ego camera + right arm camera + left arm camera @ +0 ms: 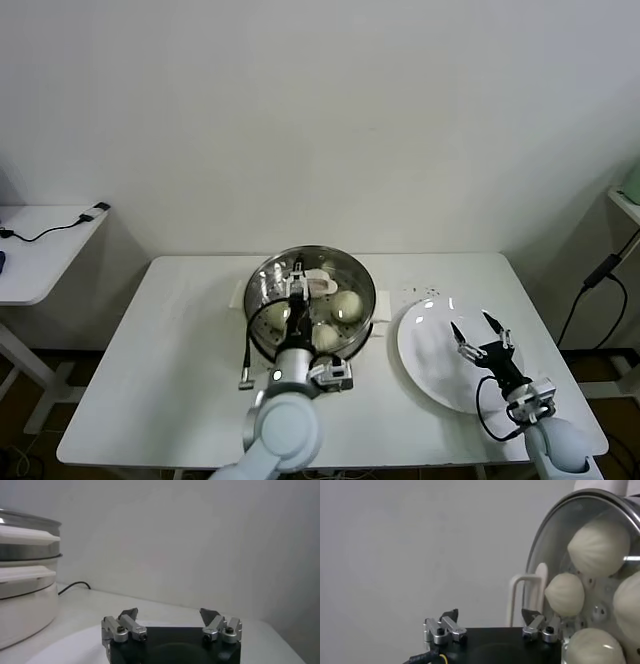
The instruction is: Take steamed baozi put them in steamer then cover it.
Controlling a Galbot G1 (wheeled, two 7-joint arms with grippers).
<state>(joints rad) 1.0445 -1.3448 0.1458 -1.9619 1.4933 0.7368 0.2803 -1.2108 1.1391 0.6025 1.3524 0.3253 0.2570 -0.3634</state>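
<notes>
A white table (180,370) fills the space in front of the robot, pushed against a pale wall. In the middle of its far half stands the steamer (262,300), a shiny steel pot on a cream base. The cover (350,268) sits over the pot, its cream bar handle (322,284) toward the far side. Through the glass the four baozi (347,305) lie inside on the perforated floor; the left wrist view shows them close up (598,547) beside the cover's handle (526,592).

To the right of the steamer, just beside it, lies a flat white plate (430,368). A few dark crumbs (425,292) dot the table beyond the plate.

The left gripper (297,273) hangs over the cover near the handle, its fingers (449,618) spread apart and gripping nothing. The right gripper (477,333) hovers over the right part of the plate, fingers (129,615) spread wide as well, nothing between them.

A small side table (35,265) with a black cable stands far off to the left.
</notes>
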